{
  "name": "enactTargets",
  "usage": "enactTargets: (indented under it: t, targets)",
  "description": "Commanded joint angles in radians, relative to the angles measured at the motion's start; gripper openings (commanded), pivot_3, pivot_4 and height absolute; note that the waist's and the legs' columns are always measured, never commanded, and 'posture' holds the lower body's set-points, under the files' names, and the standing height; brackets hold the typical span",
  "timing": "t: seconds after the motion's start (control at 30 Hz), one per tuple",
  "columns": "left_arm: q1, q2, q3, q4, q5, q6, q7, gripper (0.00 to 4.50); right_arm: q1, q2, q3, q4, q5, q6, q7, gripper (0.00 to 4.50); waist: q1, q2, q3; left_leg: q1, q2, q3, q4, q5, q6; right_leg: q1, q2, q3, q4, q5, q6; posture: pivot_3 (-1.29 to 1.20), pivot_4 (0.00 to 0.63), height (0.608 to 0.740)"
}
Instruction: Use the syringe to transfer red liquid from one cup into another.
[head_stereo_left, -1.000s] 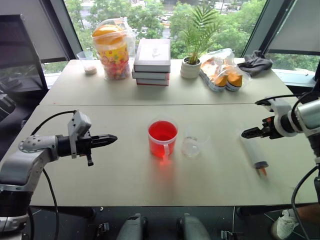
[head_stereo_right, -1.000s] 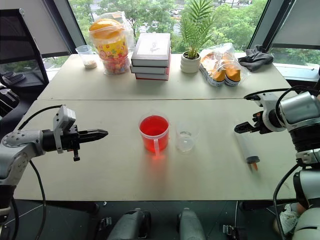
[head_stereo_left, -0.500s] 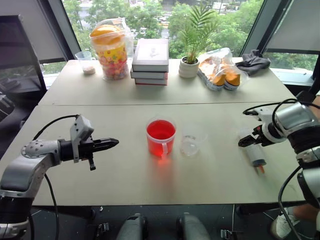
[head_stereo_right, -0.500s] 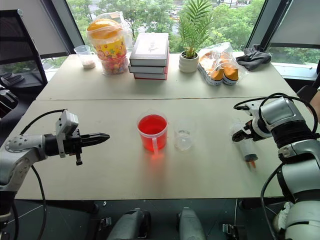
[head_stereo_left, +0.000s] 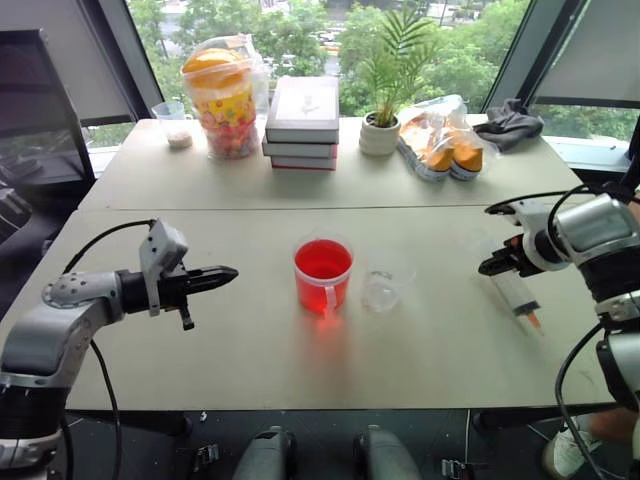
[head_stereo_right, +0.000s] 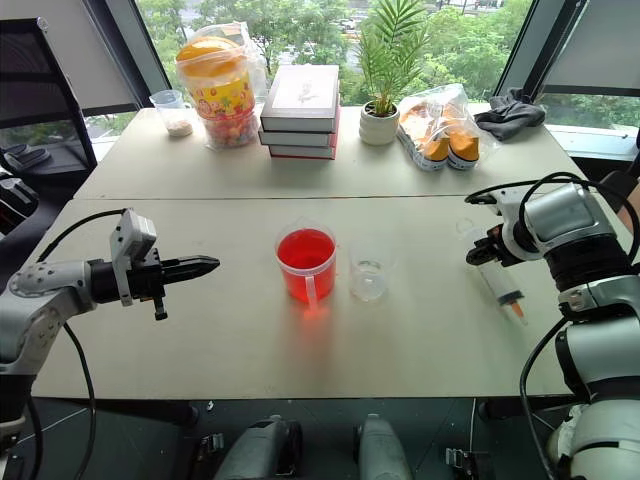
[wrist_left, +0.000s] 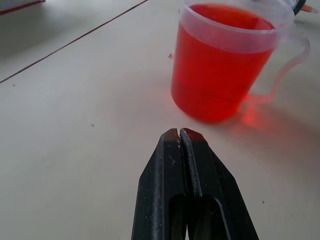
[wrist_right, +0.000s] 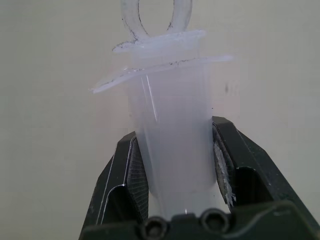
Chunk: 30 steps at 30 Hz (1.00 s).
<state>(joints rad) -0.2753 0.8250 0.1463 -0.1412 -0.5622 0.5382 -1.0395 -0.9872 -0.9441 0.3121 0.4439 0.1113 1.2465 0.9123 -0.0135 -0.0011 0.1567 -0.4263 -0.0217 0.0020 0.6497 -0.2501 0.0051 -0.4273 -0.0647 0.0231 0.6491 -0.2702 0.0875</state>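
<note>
**A:** Status?

**B:** Pick-up step. My right gripper (wrist_right: 175, 150) is clamped on the syringe (head_stereo_left: 518, 296), one finger on each side of the barrel, just under the flange. The plunger looks pushed right in. The orange tip points down and toward me, and I can't tell if it has left the table (head_stereo_left: 250, 350).

**A:** Left side?

**B:** My left gripper (head_stereo_left: 222, 274) is empty, with its fingers pressed together. It hangs over the table and points at the red cup (head_stereo_left: 323, 275) without touching it.

**A:** Cups?

**B:** The red cup stands mid-table, well filled with the red liquid (wrist_left: 217, 75), handle toward me. The small clear cup (head_stereo_left: 382, 290) is just beside it, toward the syringe, and looks empty.

**A:** Next?

**B:** My guess: lift, carry the syringe across over the red cup and dip the tip. Drawing liquid then needs my left gripper on the plunger ring, so those fingers have to open first. The risk is knocking the small cup on the way.
</note>
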Motion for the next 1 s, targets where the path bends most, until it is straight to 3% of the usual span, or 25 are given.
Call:
enactTargets:
  t: [0.03, 0.17, 0.27, 0.5, 0.7, 1.0]
  targets:
    - [-0.043, -0.003, 0.021, 0.019, -0.014, 0.014, 0.006, 0.86, -0.023, 0.005, -0.220, -0.169, 0.081, -0.045, -0.032, 1.42, 0.000, 0.000, 0.000, 0.000, 0.000, 0.000, 0.000, 0.000, 0.000, 0.000, 0.000, 0.000, 0.000, 0.000, 0.000, 0.00, 0.150, 0.740]
    - [-0.098, 0.000, 0.010, 0.045, -0.024, 0.035, -0.019, 3.01, -0.019, 0.117, -0.478, -0.355, 0.206, -0.089, -0.100, 1.42, -0.002, 0.000, 0.000, 0.000, 0.000, 0.000, 0.000, 0.000, 0.000, 0.000, 0.001, 0.000, 0.001, 0.000, 0.000, 0.00, 0.150, 0.740]
    - [-0.149, 0.005, -0.008, 0.070, -0.022, 0.036, -0.050, 4.47, 0.017, 0.227, -0.603, -0.517, 0.295, -0.201, -0.134, 1.42, 0.000, 0.000, 0.000, 0.000, 0.000, 0.000, 0.001, 0.000, 0.000, 0.000, 0.002, 0.000, 0.002, 0.000, 0.001, 0.00, 0.150, 0.740]
    - [-0.308, 0.042, -0.067, 0.155, 0.000, 0.028, -0.178, 4.47, 0.050, 0.512, -0.668, -0.741, 0.498, -0.275, -0.239, 1.42, -0.001, 0.000, 0.000, 0.000, 0.000, 0.000, 0.004, 0.000, 0.000, 0.001, 0.002, 0.000, 0.004, 0.001, 0.001, 0.00, 0.150, 0.740]
    - [-0.452, 0.014, -0.092, 0.240, 0.014, 0.029, -0.206, 4.47, 0.158, 0.586, -0.542, -0.814, 0.542, -0.414, -0.190, 1.42, -0.001, -0.001, 0.000, 0.000, 0.000, 0.000, 0.006, 0.001, 0.001, 0.002, 0.003, -0.002, 0.004, 0.001, 0.002, 0.00, 0.150, 0.740]
    - [-0.615, -0.046, -0.115, 0.301, 0.002, 0.062, -0.239, 4.47, 0.293, 0.628, -0.340, -0.736, 0.429, -0.665, -0.149, 1.42, -0.002, -0.001, 0.000, 0.000, 0.001, 0.000, 0.015, 0.001, 0.001, 0.002, 0.007, -0.002, 0.014, 0.000, 0.002, 0.00, 0.150, 0.740]
